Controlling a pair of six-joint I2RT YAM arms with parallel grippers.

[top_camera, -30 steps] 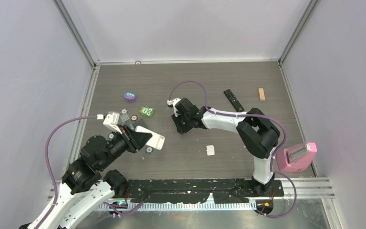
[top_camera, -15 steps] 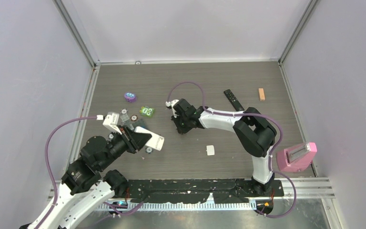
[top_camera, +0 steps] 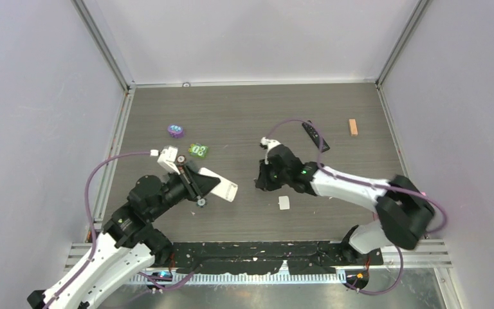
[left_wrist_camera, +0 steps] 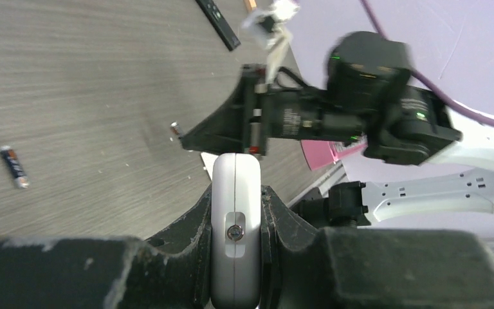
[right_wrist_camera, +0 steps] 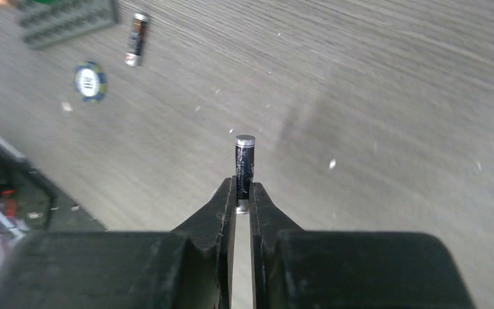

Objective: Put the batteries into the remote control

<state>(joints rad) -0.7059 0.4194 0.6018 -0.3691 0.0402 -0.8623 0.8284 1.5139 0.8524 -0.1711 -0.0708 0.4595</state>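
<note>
Holds a white remote [left_wrist_camera: 235,187] tight in the left jaws, up over the grey surface [top_camera: 244,109], tip toward the right arm. Pinches one battery [right_wrist_camera: 244,164] by its end in the right jaws, most of it sticking out past the tips, near the white remote. Shows another battery [right_wrist_camera: 136,38] lying flat on the surface, off to the side.
</note>
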